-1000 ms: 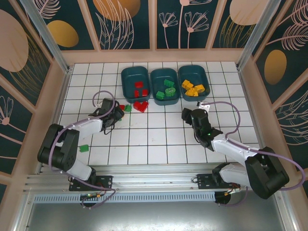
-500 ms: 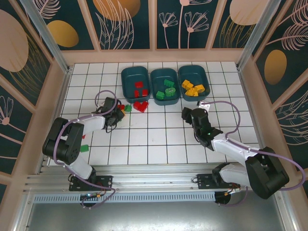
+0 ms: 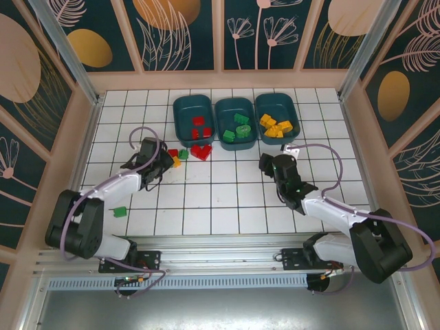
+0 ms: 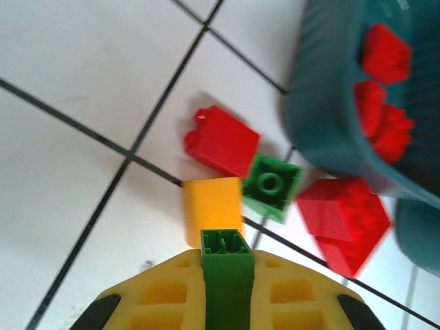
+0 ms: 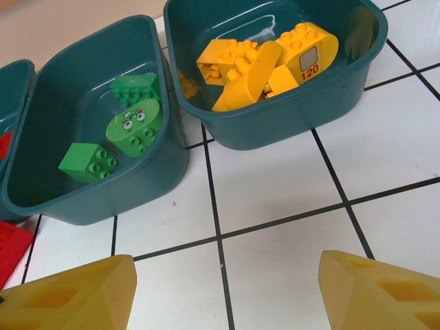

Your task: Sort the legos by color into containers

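- L fingers closed since prior frame, now pinch green lego; arm stretched low over counter.
- R fingers wide, empty, facing tubs.

Tiled table — tubs, loose legos

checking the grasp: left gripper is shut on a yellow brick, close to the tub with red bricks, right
Wrong colour: the left gripper is shut on a green brick; the yellow brick lies loose on the table just past it, as the left wrist view shows. The tub with red bricks is indeed close.
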